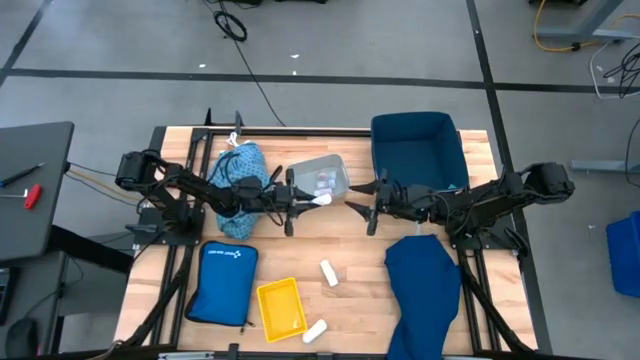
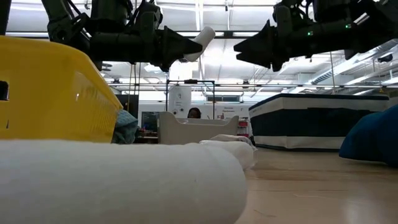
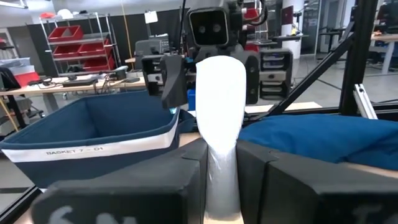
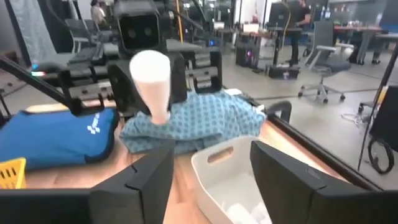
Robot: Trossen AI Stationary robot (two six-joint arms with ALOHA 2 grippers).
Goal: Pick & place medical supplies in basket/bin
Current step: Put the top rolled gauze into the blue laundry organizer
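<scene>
My left gripper [image 1: 303,200] is shut on a finger-sized white roll [image 1: 322,200] above the table's middle, beside a pale plastic bin [image 1: 318,172]. My right gripper [image 1: 358,205] is open and faces the roll's free end from the right, a short way off and empty. The roll also shows in the right wrist view [image 4: 152,78] and in the low view [image 2: 200,42]. A light blue patterned cloth [image 1: 240,165] lies at the far left. A navy cloth [image 1: 425,285] lies on the table at the near right. Two more white rolls [image 1: 328,272] [image 1: 315,330] lie near the front. My left gripper pinches the white roll by one end [image 3: 221,171] between its two fingers. The fingers lie level and point toward the table's right. The roll sticks out past the fingertips along them, tilted a little upward, its free end [image 3: 221,74] toward my right gripper, lifted clear of the table.
A navy fabric basket [image 1: 415,150] stands at the far right. A flat bright blue pouch [image 1: 225,280] and a yellow tray [image 1: 280,305] lie at the near left. The pale bin holds small items. Bare wood shows between the tray and the navy cloth.
</scene>
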